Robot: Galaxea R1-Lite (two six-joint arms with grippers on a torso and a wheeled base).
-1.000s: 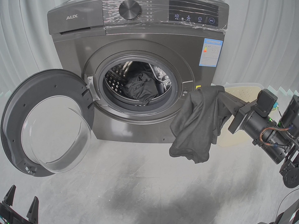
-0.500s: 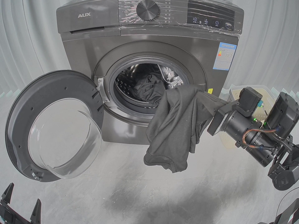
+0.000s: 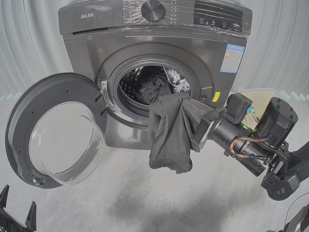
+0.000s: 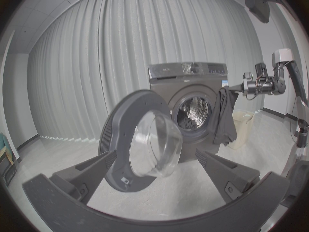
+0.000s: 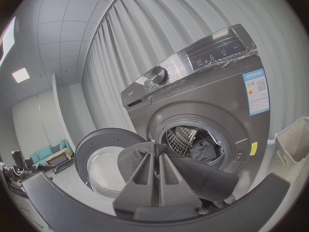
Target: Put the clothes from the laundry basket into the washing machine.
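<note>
Dark grey cloth garment [image 3: 169, 129] hangs at the lower rim of the mouth of the grey front-loading washing machine [image 3: 154, 49]. Your right gripper [image 5: 156, 158] is clenched on it, so it drapes clear of the floor [image 3: 128, 194]. Right arm extends roughly level toward the drum [image 3: 128, 84]. Left gripper [image 4: 155, 152] sits low, splayed, empty.

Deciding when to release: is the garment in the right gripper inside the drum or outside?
Outside. The garment hangs from the shut right gripper before the washing machine opening, its lower end below the rim.
</note>
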